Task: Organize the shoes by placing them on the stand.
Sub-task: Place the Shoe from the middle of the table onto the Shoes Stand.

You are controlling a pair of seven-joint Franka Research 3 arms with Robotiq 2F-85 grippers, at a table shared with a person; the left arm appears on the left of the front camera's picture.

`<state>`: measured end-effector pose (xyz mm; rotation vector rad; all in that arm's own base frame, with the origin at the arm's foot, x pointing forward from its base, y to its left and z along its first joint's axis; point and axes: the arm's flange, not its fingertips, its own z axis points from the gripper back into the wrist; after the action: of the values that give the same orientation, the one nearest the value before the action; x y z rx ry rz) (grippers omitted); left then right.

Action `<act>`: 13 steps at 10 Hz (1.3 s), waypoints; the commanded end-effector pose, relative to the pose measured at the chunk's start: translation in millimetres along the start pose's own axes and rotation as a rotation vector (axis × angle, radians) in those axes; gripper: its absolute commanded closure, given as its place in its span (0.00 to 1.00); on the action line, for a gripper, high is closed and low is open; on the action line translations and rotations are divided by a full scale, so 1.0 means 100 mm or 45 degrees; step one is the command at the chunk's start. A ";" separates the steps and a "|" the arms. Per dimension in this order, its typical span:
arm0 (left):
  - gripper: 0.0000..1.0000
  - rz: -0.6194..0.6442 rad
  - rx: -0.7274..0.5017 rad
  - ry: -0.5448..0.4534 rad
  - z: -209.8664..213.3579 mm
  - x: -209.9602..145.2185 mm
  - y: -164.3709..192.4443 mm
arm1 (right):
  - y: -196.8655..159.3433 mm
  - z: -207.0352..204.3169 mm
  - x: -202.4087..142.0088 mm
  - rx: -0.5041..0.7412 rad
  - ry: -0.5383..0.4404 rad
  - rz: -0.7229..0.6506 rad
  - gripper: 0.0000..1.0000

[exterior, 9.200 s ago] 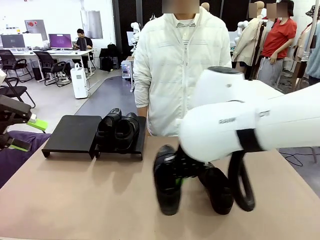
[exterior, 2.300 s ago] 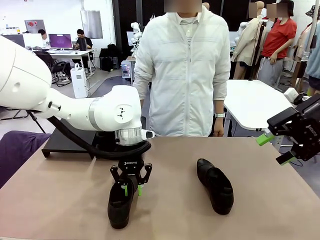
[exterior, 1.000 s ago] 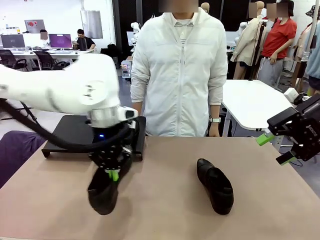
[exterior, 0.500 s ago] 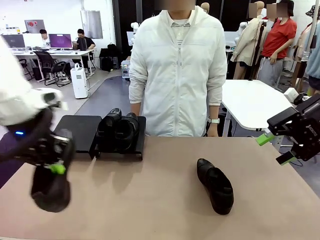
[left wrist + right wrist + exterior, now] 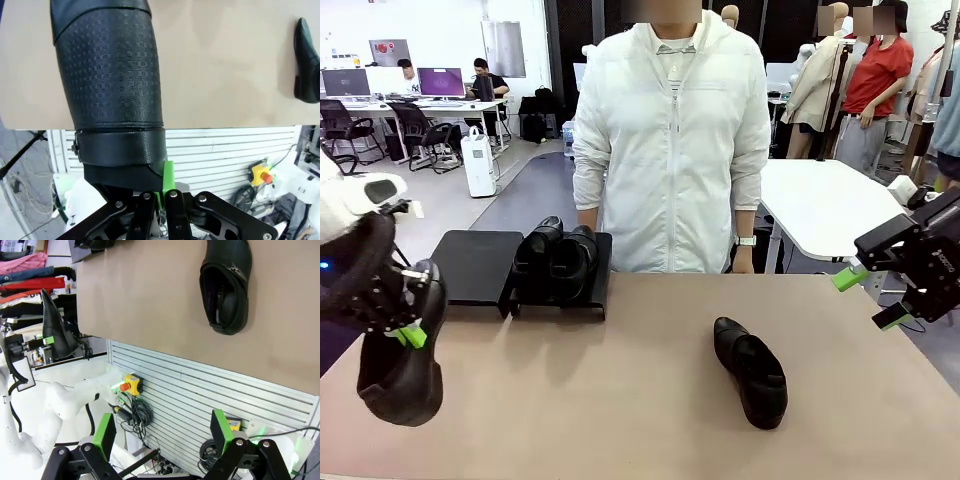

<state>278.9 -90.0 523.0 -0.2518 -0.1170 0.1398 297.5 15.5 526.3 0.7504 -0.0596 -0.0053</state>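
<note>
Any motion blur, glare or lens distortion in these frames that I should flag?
Front view: the left gripper and its held shoe look slightly soft at the picture's left edge; the loose shoe is crisp, with a soft shadow. Left wrist view: the held shoe's embossed texture is sharp, no strong glare. Right wrist view: sharp, but the right gripper has its fingers splayed wide-angle.

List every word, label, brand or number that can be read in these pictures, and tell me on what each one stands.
No text can be read for certain.
On the right end effector: a small pale print on the black body, too small to read.
On the monitors at the far desk: lit screens, contents blurred.
On the yellow box with the red button: no legible writing.
On the held shoe: an embossed dot pattern, no words.
</note>
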 end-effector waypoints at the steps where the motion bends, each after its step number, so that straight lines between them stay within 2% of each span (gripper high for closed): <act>1: 1.00 0.015 -0.016 -0.015 0.04 0.03 -0.01 | 0.00 0.04 0.02 0.025 0.004 0.024 0.00; 2: 1.00 0.000 0.000 0.000 0.00 0.00 0.00 | 0.00 0.04 0.02 0.025 0.004 0.024 0.00; 3: 1.00 -0.065 0.039 0.036 0.15 0.17 0.05 | 0.00 0.04 0.02 0.025 0.004 0.024 0.00; 5: 1.00 -0.114 0.161 0.103 0.56 0.83 0.17 | 0.00 0.04 0.02 0.025 0.004 0.024 0.00; 7: 1.00 -0.319 0.362 0.165 0.94 1.65 0.38 | 0.00 0.04 0.02 0.025 0.004 0.024 0.00; 8: 1.00 -0.314 0.397 0.119 1.02 2.05 0.50 | 0.00 0.04 0.02 0.025 0.004 0.024 0.00; 10: 1.00 -0.378 0.400 0.031 0.85 2.70 0.69 | 0.00 0.04 0.02 0.025 0.004 0.024 0.00; 13: 1.00 -0.307 0.316 -0.141 0.35 3.27 0.81 | 0.00 0.04 0.02 0.025 0.004 0.024 0.00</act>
<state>580.3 44.9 571.8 0.0599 -0.1839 -0.0972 297.4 15.4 526.5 0.7504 -0.0597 -0.0050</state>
